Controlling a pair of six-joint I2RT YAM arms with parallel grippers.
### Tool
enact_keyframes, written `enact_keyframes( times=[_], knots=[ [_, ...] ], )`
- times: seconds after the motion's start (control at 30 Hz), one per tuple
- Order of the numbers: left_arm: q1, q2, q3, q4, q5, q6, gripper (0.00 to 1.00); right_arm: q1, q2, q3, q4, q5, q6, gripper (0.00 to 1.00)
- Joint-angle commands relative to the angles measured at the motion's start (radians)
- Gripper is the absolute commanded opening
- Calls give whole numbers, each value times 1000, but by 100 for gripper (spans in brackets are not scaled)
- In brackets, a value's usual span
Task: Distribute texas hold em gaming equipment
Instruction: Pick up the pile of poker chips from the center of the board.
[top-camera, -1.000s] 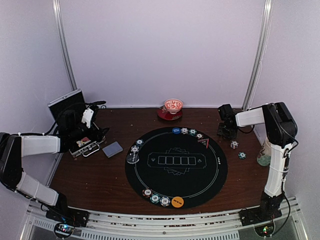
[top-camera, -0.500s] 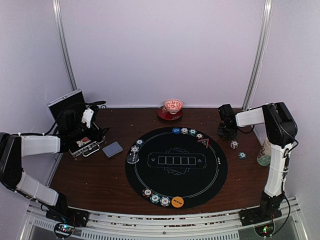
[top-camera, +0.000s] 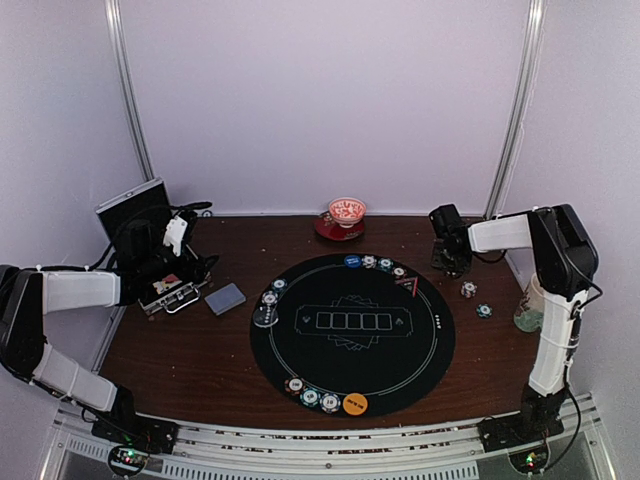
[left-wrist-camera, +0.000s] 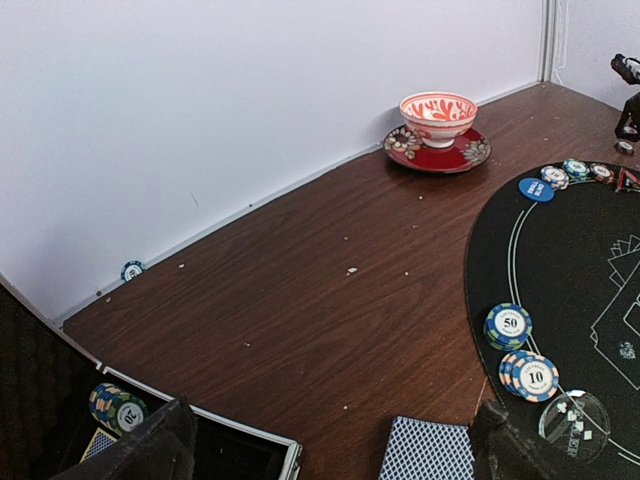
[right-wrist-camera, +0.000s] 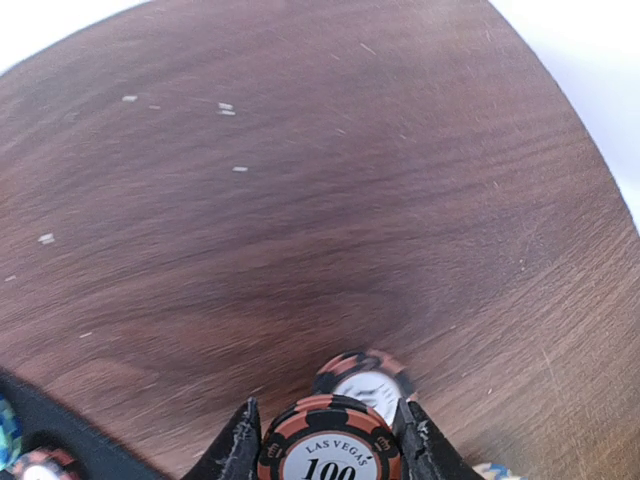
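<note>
One orange-and-black chip (right-wrist-camera: 330, 447) sat pinched between the right gripper's (right-wrist-camera: 328, 422) fingers; the left gripper (left-wrist-camera: 325, 447) stood spread wide.

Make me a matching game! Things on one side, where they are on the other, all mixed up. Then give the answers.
1 bowl
2 orange disc
3 chip marked 100
4 cards

A on bare wood, left of the mat
B pinched in the right gripper
C on the red saucer
D on the mat's near edge

1-C, 2-D, 3-B, 4-A
</note>
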Motion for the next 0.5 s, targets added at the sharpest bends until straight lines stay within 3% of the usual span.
enact_keyframes(
  times=[0.0,0.3,0.47],
  knots=[
    [2,10,29,24,1,4,98,49,-64,17,-12,69,-25,28],
    [1,9,29,25,-3,4,98,265,-101,84,24,77,-126,28],
    [2,8,29,25,-3,5,98,411,-39,221,22,19,-140,28]
  ],
)
